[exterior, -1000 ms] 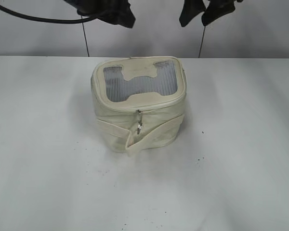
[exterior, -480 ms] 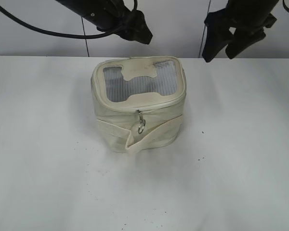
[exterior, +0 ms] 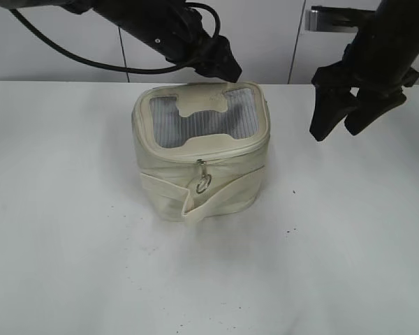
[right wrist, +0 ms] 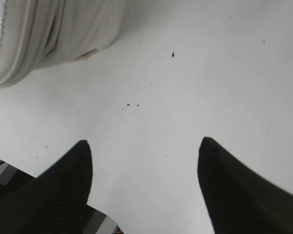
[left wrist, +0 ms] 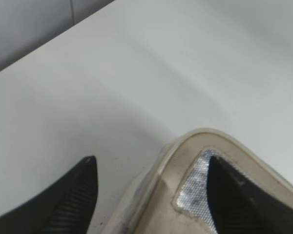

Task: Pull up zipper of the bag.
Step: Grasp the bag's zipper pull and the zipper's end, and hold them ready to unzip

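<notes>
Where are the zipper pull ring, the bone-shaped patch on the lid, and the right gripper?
zipper pull ring [exterior: 203,184], exterior view, on the round metal ring hanging at the bag's front.
bone-shaped patch [exterior: 204,114], exterior view, on its narrow middle.
right gripper [exterior: 336,125], exterior view, midway between its dark fingertips, which are apart.

The small boxy cream-white leatherette bag [exterior: 201,150] has a lid window of grey ribbed material, silvery where light catches it, crossed by a plain cream bone-shaped patch [exterior: 204,115]. Its cream zip track [exterior: 223,151] matches the body — only the little silver pull with its round metal ring [exterior: 203,183] breaks the tone. The flat cream strap [exterior: 195,195] is the same shade. The white bench [exterior: 70,230] is peppered with tiny dark specks. Both pairs of fingers [exterior: 332,118] [left wrist: 78,195] are black — faintly woven in texture up close
</notes>
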